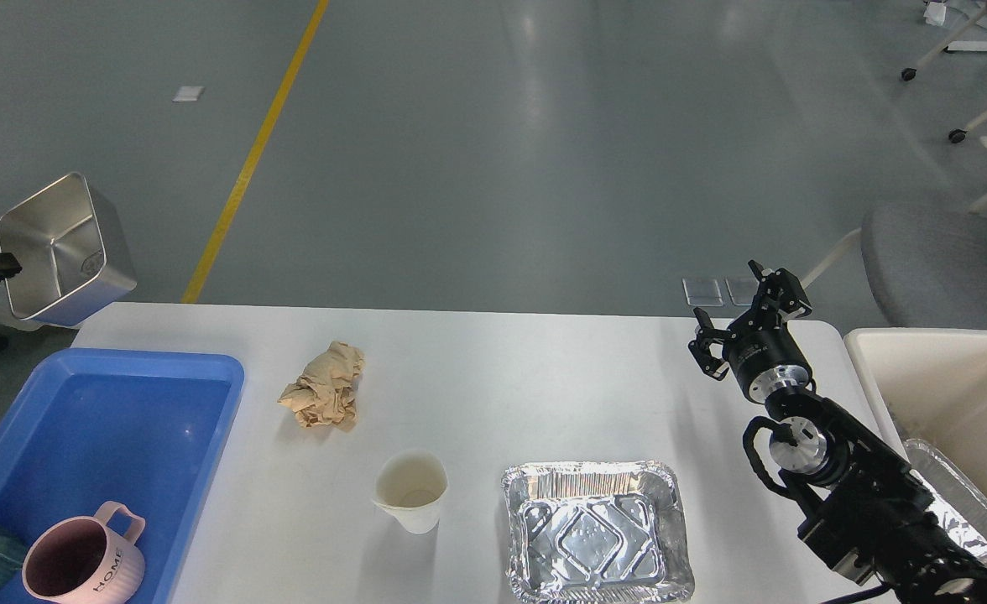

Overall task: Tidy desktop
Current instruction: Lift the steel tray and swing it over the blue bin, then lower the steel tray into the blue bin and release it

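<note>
Our left gripper [2,267], at the frame's left edge, clamps a steel container [61,247] above the desktop [502,386]; our right gripper [741,310] stands open.

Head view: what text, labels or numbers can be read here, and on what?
"HOME" on the side of the pink mug in the blue tray.
A faint embossed mark inside the steel container: too small to read.
Nothing else carries legible text.

One head view looks forward and down over the desktop [493,377].
</note>
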{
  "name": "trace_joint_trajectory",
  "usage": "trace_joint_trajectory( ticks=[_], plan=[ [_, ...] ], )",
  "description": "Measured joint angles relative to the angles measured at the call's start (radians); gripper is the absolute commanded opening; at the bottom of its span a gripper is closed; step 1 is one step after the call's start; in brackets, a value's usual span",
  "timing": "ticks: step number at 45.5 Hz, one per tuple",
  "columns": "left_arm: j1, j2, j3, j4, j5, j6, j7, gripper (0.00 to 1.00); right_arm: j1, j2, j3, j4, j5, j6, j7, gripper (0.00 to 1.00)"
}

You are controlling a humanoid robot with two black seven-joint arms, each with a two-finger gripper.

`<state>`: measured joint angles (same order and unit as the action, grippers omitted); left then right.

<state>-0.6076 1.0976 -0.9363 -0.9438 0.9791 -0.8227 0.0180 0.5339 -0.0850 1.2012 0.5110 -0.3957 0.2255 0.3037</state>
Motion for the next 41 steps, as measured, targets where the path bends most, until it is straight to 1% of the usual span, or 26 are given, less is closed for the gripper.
trace_joint_trajectory(
  ticks=[4,9,17,25,36,41],
  plan=[
    [0.024,-0.046,0.004,0.060,0.001,0.036,0.007,0.00,-0.003,0.000,0.000,0.000,0.000,0.000,0.000,1.00],
    [0.082,-0.099,0.006,0.115,0.011,0.084,0.016,0.00,-0.008,-0.001,0.000,0.000,0.000,0.000,0.000,1.00],
    [0.145,-0.178,0.031,0.158,0.018,0.168,0.035,0.00,-0.012,-0.002,0.000,0.000,0.000,0.000,0.000,1.00],
    [0.156,-0.239,0.109,0.209,0.006,0.247,0.037,0.01,-0.015,-0.004,0.000,0.000,-0.002,0.000,0.000,1.00],
    [0.157,-0.336,0.132,0.328,0.009,0.293,0.036,0.02,-0.024,-0.008,-0.002,0.000,-0.002,0.000,0.000,1.00],
    [0.157,-0.368,0.151,0.361,0.010,0.321,0.036,0.04,-0.025,-0.009,-0.002,0.000,-0.002,0.001,0.000,1.00]
  ],
)
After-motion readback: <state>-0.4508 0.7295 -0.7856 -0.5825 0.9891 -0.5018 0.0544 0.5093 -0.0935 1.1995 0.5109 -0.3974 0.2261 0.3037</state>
